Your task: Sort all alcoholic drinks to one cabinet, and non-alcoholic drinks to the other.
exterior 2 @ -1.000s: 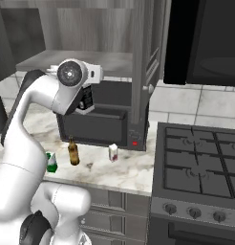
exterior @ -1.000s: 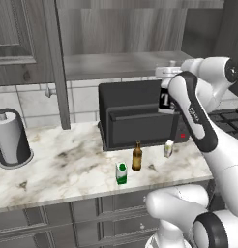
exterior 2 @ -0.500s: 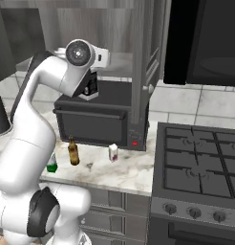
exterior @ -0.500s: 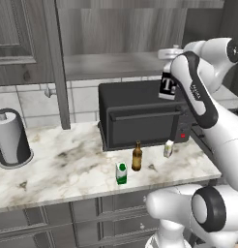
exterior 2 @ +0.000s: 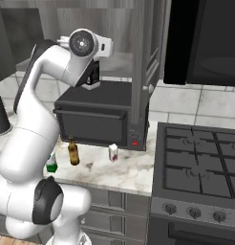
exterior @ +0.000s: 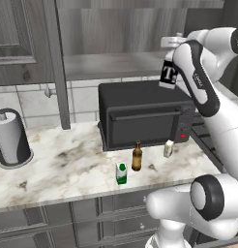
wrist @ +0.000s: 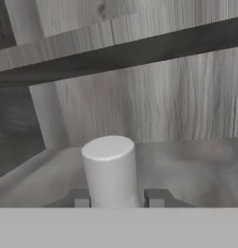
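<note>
Gripper was clamped on the clear bottle with the black "T" label, its white cap seated between the fingertips. Bottle was held aloft above the black toaster oven, at the open cabinet's shelf. Long axis near vertical, cap up.

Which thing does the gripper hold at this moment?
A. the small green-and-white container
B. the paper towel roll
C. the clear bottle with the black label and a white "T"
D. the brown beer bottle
C: the gripper is closed on the clear bottle and holds it up at the open cabinet shelf, while the beer bottle stands on the counter.
</note>
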{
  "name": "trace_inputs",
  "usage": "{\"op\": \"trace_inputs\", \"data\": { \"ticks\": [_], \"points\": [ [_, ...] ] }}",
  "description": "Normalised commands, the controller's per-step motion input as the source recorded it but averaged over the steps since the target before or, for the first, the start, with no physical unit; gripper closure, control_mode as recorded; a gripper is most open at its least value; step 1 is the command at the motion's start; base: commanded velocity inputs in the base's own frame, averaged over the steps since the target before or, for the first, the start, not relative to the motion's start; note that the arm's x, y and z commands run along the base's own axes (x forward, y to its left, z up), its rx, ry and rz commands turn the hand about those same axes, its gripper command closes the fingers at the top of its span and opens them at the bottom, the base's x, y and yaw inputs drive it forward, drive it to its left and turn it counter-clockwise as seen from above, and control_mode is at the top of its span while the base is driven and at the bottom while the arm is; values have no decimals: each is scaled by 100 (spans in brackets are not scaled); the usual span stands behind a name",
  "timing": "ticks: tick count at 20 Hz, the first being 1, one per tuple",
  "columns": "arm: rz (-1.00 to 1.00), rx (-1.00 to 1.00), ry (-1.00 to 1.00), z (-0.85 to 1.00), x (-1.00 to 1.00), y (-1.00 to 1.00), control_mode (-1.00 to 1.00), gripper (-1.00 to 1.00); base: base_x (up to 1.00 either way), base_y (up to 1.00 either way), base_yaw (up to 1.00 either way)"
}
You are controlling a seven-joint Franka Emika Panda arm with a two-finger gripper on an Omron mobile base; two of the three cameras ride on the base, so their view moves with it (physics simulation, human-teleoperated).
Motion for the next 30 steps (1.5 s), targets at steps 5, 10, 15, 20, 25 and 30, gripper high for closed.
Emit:
{"op": "trace_inputs", "data": {
  "ticks": [5, 10, 15, 20, 25, 30],
  "points": [
    [-2, 0, -17, 24, 6, 0, -100, 100, 0, 0, 0],
    [-3, 0, -13, 23, 17, 0, -100, 100, 0, 0, 0],
    [-5, 0, -4, 22, 39, 0, -100, 100, 0, 0, 0],
    [-6, 0, 0, 11, 48, -7, -100, 100, 0, 0, 0],
    [-3, 0, 0, 0, 40, -16, -100, 100, 0, 0, 0],
    [-2, 0, 0, 0, 37, -16, -100, 100, 0, 0, 0]
  ]
}}
